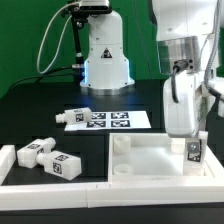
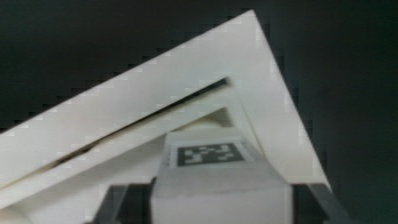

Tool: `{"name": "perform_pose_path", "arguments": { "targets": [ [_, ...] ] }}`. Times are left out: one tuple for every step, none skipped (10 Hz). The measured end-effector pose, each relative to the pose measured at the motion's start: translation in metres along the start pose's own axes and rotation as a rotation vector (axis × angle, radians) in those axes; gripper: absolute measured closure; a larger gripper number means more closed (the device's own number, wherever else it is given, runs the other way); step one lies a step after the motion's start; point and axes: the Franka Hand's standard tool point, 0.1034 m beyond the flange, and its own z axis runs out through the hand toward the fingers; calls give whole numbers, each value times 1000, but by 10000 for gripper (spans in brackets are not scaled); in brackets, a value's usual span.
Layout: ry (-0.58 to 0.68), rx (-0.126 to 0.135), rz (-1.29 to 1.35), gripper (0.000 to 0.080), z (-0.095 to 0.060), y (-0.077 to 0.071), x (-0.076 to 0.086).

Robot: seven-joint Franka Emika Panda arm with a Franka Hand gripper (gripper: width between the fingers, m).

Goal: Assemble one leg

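My gripper (image 1: 192,138) is shut on a leg (image 1: 194,152), a small white block with a black-and-white tag. It holds the leg upright at the near right corner of the white tray-like panel (image 1: 150,165). In the wrist view the leg (image 2: 210,160) sits between my dark fingers (image 2: 121,205), its tag facing the camera, and the panel's corner (image 2: 231,60) lies behind it. I cannot tell whether the leg touches the panel. Two more legs (image 1: 38,151) (image 1: 62,164) lie at the exterior view's left. Another leg (image 1: 72,117) lies on the left end of the marker board.
The marker board (image 1: 110,120) lies flat behind the panel. A white raised border (image 1: 12,165) runs along the front left around the two loose legs. A white robot base (image 1: 105,55) with cables stands at the back.
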Motion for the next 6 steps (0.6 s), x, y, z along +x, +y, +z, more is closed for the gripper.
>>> {"name": "perform_pose_path", "arguments": {
  "targets": [
    [0, 0, -3, 511, 0, 0, 0],
    [0, 0, -4, 424, 0, 0, 0],
    [-3, 2, -7, 231, -1, 0, -1],
    [-23, 13, -37, 173, -15, -1, -8],
    [-52, 26, -55, 173, -38, -1, -13],
    [-66, 15, -53, 154, -52, -2, -12]
  ]
}}
